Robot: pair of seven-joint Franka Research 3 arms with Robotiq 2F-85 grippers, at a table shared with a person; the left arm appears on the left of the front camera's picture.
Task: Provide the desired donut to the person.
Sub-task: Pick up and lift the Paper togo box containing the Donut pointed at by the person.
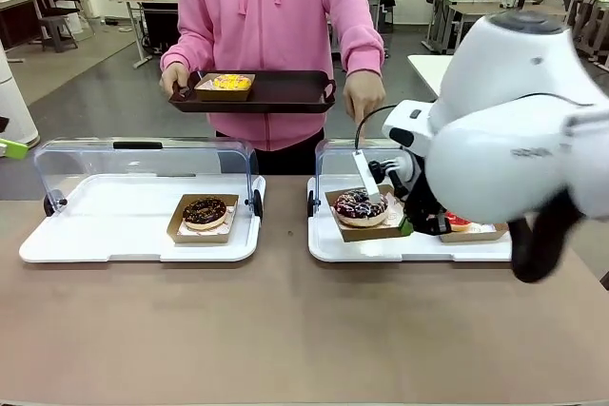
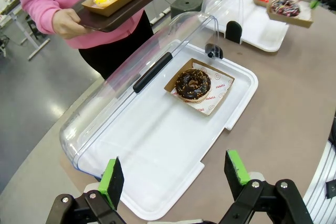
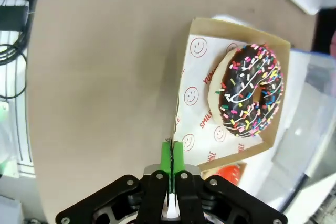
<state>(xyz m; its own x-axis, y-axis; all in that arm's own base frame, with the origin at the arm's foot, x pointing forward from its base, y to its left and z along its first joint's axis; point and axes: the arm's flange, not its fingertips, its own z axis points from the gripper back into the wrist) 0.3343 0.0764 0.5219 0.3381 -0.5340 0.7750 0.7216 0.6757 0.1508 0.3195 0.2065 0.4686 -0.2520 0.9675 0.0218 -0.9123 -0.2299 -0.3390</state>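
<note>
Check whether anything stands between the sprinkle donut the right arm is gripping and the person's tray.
Yes: the case's open clear lid stands raised just behind the sprinkle donut, between it and the person's tray, which is held higher than the lid. Lifting over it looks possible.

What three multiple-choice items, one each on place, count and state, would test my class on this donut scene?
1. Where is the yellow-iced donut?
A) on the bare tabletop
B) on the dark tray held by the person
C) on a chair

2. How many donuts lie in the left display case?
A) one
B) two
C) three

3. How is the right claw?
A) wide open
B) shut on nothing
C) shut on the cardboard tray of the sprinkled donut

Answers:
1 B, it rides on the held tray.
2 A, a lone chocolate donut lies there.
3 C, its green pads pinch the tray's edge.
</note>
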